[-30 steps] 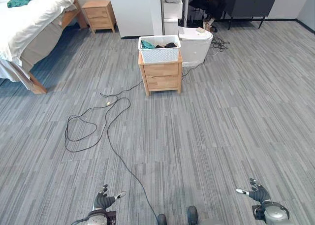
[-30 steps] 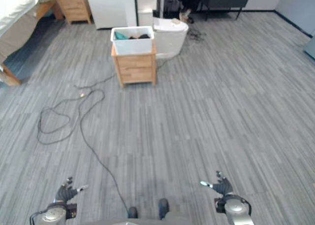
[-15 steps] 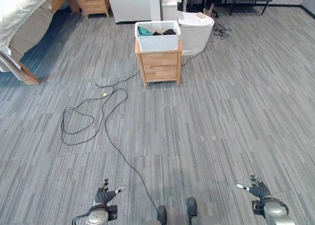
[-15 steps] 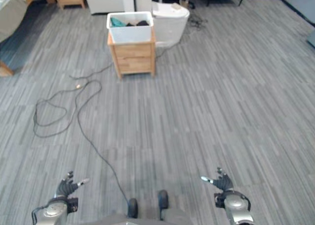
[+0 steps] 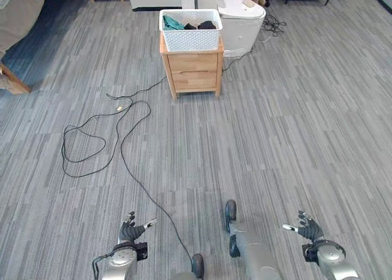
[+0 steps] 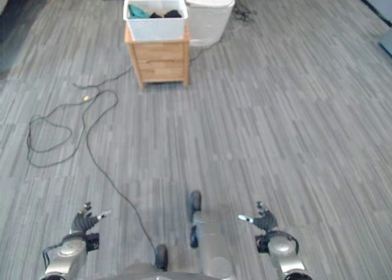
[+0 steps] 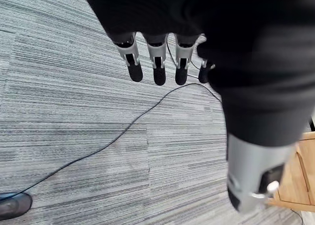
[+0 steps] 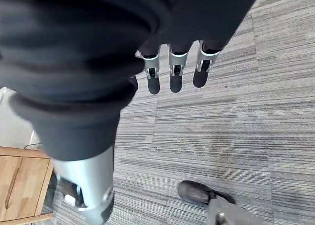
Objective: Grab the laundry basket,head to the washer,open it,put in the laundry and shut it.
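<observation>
1. The basket (image 5: 190, 29), white with a lattice wall, sits on a small wooden nightstand (image 5: 191, 73) at 12 o'clock, well apart from both hands.
2. Teal and dark laundry (image 5: 172, 24) lies inside the basket.
3. The white toilet (image 5: 243, 26) stands just beside the nightstand, at about 1 o'clock, its lid down.
4. The left hand (image 5: 130, 232) hangs low at 7 o'clock over the floor (image 5: 294, 121), fingers straight and spread, holding nothing.
5. The right hand (image 5: 308, 231) hangs low at 5 o'clock, fingers likewise straight, empty.
6. A corner of a bed (image 5: 15, 22) shows at 10 o'clock.
</observation>
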{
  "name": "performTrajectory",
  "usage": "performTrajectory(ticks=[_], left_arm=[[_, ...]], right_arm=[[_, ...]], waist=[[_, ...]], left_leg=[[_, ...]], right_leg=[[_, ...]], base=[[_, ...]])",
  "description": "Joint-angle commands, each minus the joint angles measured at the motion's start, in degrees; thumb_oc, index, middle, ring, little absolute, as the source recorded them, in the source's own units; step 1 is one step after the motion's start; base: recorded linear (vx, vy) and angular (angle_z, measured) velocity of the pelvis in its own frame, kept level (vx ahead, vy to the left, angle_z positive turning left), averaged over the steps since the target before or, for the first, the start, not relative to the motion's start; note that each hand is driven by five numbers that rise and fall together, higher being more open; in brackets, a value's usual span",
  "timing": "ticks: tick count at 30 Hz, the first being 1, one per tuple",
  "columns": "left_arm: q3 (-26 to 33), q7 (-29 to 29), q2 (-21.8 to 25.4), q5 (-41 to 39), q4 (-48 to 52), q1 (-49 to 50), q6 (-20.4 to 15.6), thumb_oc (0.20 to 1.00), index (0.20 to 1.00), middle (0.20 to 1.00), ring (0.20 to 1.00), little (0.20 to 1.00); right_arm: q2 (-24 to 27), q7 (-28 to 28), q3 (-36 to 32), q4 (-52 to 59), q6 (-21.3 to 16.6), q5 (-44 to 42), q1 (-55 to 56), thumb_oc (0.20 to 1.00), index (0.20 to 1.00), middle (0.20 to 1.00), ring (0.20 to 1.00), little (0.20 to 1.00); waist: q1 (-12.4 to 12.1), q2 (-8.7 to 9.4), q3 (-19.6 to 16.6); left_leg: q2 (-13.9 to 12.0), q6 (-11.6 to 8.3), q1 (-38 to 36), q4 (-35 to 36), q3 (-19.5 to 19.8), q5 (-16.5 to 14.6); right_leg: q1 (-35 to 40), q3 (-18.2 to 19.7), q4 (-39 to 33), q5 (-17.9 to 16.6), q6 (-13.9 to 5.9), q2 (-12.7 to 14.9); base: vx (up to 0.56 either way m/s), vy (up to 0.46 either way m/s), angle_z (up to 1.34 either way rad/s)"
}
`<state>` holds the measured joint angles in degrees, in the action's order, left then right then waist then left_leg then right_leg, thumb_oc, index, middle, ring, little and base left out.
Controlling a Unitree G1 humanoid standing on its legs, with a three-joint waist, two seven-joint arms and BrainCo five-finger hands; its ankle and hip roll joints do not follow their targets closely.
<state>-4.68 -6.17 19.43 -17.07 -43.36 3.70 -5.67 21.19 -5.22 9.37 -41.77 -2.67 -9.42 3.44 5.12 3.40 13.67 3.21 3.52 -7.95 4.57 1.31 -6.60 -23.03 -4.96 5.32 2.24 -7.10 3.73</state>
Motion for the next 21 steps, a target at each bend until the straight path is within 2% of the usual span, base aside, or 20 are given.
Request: performTrajectory(ticks=[1, 2, 4, 5, 7, 8, 9, 10, 11, 12, 14, 15, 16, 17, 18, 19, 20, 21], left_arm=[[0.49, -0.11, 0.77, 1.81, 1.68, 1.03, -1.88, 1.000, 1.000, 1.000, 1.000, 1.000], [0.39, 0.15, 0.47, 1.47, 1.77, 1.45, -1.84, 1.000, 1.000, 1.000, 1.000, 1.000], [-0.16, 0.67, 0.33, 1.85, 1.96, 1.48, -1.58, 1.000, 1.000, 1.000, 1.000, 1.000], [-0.16, 0.67, 0.33, 1.85, 1.96, 1.49, -1.58, 1.000, 1.000, 1.000, 1.000, 1.000], [-0.92, 0.91, 0.29, 2.09, 2.05, 1.04, -1.50, 1.000, 1.000, 1.000, 1.000, 1.000], [-1.61, 0.96, 0.14, 1.90, 2.02, 0.30, -1.49, 1.000, 1.000, 1.000, 1.000, 1.000], [-1.64, 0.96, 0.14, 1.89, 1.98, 0.22, -1.50, 1.000, 1.000, 1.000, 1.000, 1.000], [-2.07, 0.79, 0.07, 1.78, 1.90, -0.42, -1.56, 1.000, 1.000, 1.000, 1.000, 1.000], [-2.10, 0.79, 0.05, 1.78, 1.90, -0.43, -1.56, 1.000, 1.000, 1.000, 1.000, 1.000], [-2.21, 0.96, 0.11, 2.09, 1.95, -0.40, -1.48, 1.000, 1.000, 1.000, 1.000, 1.000], [-2.29, 1.13, 0.33, 2.43, 2.88, 0.32, -1.03, 1.000, 1.000, 1.000, 1.000, 1.000], [-2.31, 1.12, 0.33, 2.43, 2.91, 0.36, -1.02, 1.000, 1.000, 1.000, 1.000, 1.000], [-2.04, 0.95, 0.39, 2.47, 3.21, 0.75, -0.82, 1.000, 1.000, 1.000, 1.000, 1.000], [-1.96, 0.88, 0.37, 2.23, 3.14, 0.85, -0.78, 1.000, 1.000, 1.000, 1.000, 1.000], [-1.96, 0.87, 0.40, 2.22, 3.14, 0.87, -0.79, 1.000, 1.000, 1.000, 1.000, 1.000], [-2.02, 0.79, 0.30, 2.22, 2.91, 0.91, -0.69, 1.000, 1.000, 1.000, 1.000, 1.000], [-2.03, 0.78, 0.32, 2.22, 2.91, 0.93, -0.69, 1.000, 1.000, 1.000, 1.000, 1.000], [-1.79, 0.75, 0.27, 2.35, 2.74, 1.10, -0.63, 1.000, 1.000, 1.000, 1.000, 1.000]], right_arm=[[1.65, -1.01, -1.00, -0.44, -1.82, 1.19, -1.50, 1.000, 1.000, 1.000, 1.000, 1.000], [1.67, -0.91, -1.35, -0.42, -1.87, 1.09, -1.06, 1.000, 1.000, 1.000, 1.000, 1.000], [1.92, -0.63, -1.56, -0.30, -2.12, 0.69, -0.94, 1.000, 1.000, 1.000, 1.000, 1.000], [1.91, -0.63, -1.56, -0.30, -2.12, 0.69, -0.94, 1.000, 1.000, 1.000, 1.000, 1.000], [2.26, -0.95, -1.98, -0.37, -2.38, -0.22, -1.17, 1.000, 1.000, 1.000, 1.000, 1.000], [2.52, -1.45, -1.97, -0.77, -2.12, -0.65, -1.73, 1.000, 1.000, 1.000, 1.000, 1.000], [2.53, -1.46, -2.02, -0.81, -2.13, -0.66, -1.79, 1.000, 1.000, 1.000, 1.000, 1.000], [2.83, -1.82, -1.86, -1.24, -1.92, -1.12, -2.37, 1.000, 1.000, 1.000, 1.000, 1.000], [2.85, -1.82, -1.88, -1.25, -1.92, -1.13, -2.36, 1.000, 1.000, 1.000, 1.000, 1.000], [3.07, -1.81, -1.87, -1.31, -1.67, -1.12, -2.40, 1.000, 1.000, 1.000, 1.000, 1.000], [3.26, -2.13, -1.88, -1.56, -1.29, -0.89, -1.98, 1.000, 1.000, 1.000, 1.000, 1.000], [3.26, -2.13, -1.88, -1.56, -1.30, -0.89, -1.95, 1.000, 1.000, 1.000, 1.000, 1.000], [3.07, -2.59, -1.80, -2.05, -1.14, -0.56, -1.95, 1.000, 1.000, 1.000, 1.000, 1.000], [2.97, -2.91, -1.87, -2.41, -1.09, -0.45, -1.95, 1.000, 1.000, 1.000, 1.000, 1.000], [2.94, -2.92, -1.87, -2.42, -1.10, -0.45, -1.94, 1.000, 1.000, 1.000, 1.000, 1.000], [2.61, -3.03, -1.97, -2.92, -1.02, -0.18, -1.82, 1.000, 1.000, 1.000, 1.000, 1.000], [2.58, -3.03, -1.97, -2.92, -1.02, -0.18, -1.80, 1.000, 1.000, 1.000, 1.000, 1.000], [2.13, -3.01, -2.06, -3.19, -0.89, 0.19, -1.48, 1.000, 1.000, 1.000, 1.000, 1.000]], waist=[[1.01, -1.85, -2.05], [1.29, -2.24, -2.52], [1.59, -2.83, -3.01], [1.61, -2.81, -3.04], [1.76, -2.32, -2.61], [1.54, -1.12, -2.09], [1.30, -1.44, -1.87], [0.36, -0.32, -1.61], [0.18, -0.50, -1.49], [-0.35, -0.17, -1.49], [-1.87, -0.77, -1.50], [-1.88, -0.67, -1.35], [-3.18, -1.64, -1.19], [-3.70, -1.71, -1.05], [-3.72, -1.55, -0.88], [-4.24, -1.70, -1.22], [-4.31, -1.55, -1.13], [-4.80, -1.46, -1.66]], left_leg=[[1.05, -3.39, -4.99, -6.28, 1.99, -3.44], [0.36, -4.52, -4.58, -8.12, 1.81, -2.20], [-0.81, -7.55, -2.52, -14.88, 0.62, 2.17], [-0.80, -7.55, -2.49, -14.88, 0.64, 2.19], [-2.43, -9.15, 1.96, -24.16, -2.75, 5.77], [-2.94, -7.93, 6.10, -27.43, -6.05, 6.14], [-3.36, -7.94, 6.39, -28.49, -6.21, 5.42], [-2.91, -6.53, 11.74, -27.90, -8.85, 3.25], [-3.12, -6.51, 11.73, -28.30, -8.97, 2.87], [-3.01, -5.79, 13.84, -25.46, -9.93, 1.55], [-3.46, -5.98, 18.54, -16.43, -9.57, 5.47], [-3.34, -6.00, 18.11, -16.03, -9.59, 5.60], [-4.03, -7.10, 21.58, -9.36, -8.65, 11.22], [-4.18, -7.45, 22.38, -6.35, -8.60, 12.62], [-4.00, -7.44, 21.92, -5.97, -8.67, 12.74], [-4.80, -7.84, 23.63, -2.24, -10.24, 14.66], [-4.66, -7.82, 23.32, -2.00, -10.37, 14.73], [-5.66, -7.88, 23.88, -1.50, -12.71, 15.76]], right_leg=[[6.88, -1.04, -0.95, -7.54, -0.14, -2.82], [7.83, -1.48, -1.39, -7.49, 0.29, -3.07], [11.10, -1.58, -2.56, -6.83, 1.30, -3.80], [11.07, -1.59, -2.56, -6.83, 1.30, -3.78], [14.22, -1.73, -3.72, -5.39, 2.61, -3.38], [16.66, -1.62, -4.52, -4.09, 3.31, -2.17], [16.75, -1.52, -4.49, -4.06, 3.34, -2.56], [18.80, -1.01, -5.30, -2.88, 3.20, -1.48], [18.92, -0.90, -5.30, -2.83, 3.18, -1.67], [20.35, -0.59, -6.02, -2.12, 2.75, -1.39], [23.22, 0.51, -6.63, -0.29, 2.69, -2.37], [23.50, 0.51, -6.69, -0.21, 2.67, -2.28], [26.16, 1.86, -6.94, 1.48, 3.00, -4.04], [27.67, 2.48, -6.87, 2.35, 3.14, -4.39], [27.95, 2.50, -6.87, 2.50, 3.10, -4.22], [30.11, 3.57, -6.78, 3.90, 3.20, -4.78], [30.28, 3.64, -6.78, 4.00, 3.17, -4.63], [32.43, 4.94, -6.30, 5.17, 3.11, -4.67]], base=[[0.28, -0.164, 0.69], [0.30, -0.194, 0.48], [0.23, -0.164, 0.40], [0.16, -0.119, 0.41], [0.20, -0.143, 0.12], [0.19, -0.131, -0.09], [0.27, -0.133, -0.07], [0.14, -0.042, -0.13], [0.26, -0.054, -0.13], [0.26, 0.012, -0.25], [0.32, 0.020, -0.28], [0.36, 0.035, -0.17], [0.38, 0.033, -0.23], [0.38, 0.033, -0.30], [0.40, 0.063, -0.35], [0.28, 0.056, -0.24], [0.57, 0.148, -0.17], [0.47, 0.150, -0.11]])
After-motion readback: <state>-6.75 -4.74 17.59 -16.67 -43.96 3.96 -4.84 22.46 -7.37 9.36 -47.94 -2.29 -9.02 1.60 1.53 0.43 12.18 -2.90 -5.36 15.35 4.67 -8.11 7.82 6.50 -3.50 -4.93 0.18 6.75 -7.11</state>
